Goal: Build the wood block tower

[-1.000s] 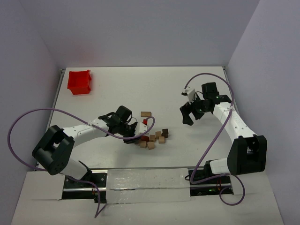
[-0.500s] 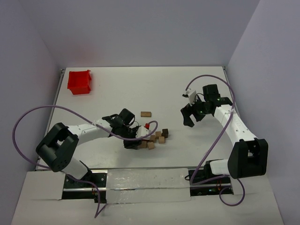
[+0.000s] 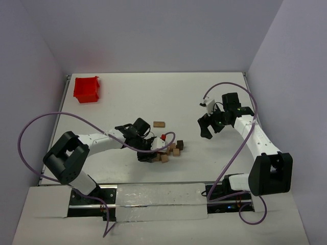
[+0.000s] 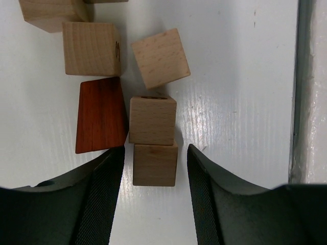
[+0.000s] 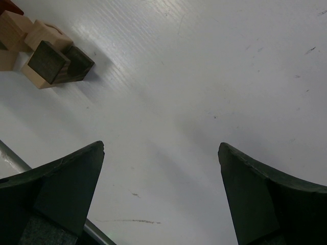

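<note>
The left gripper [image 4: 155,152], jaws parted, flanks 1 tan block [image 4: 155,166], seemingly untouched.

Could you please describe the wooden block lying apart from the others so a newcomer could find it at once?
On the white table, a cluster of wooden blocks lies near the middle, at the left gripper. Just beyond that cluster, toward the far wall, lies one light tan block. It alone touches no other block, and it is oblong rather than cubic.

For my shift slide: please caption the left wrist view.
Open left gripper straddles a tan cube on the table, reddish-brown wedge alongside.
</note>
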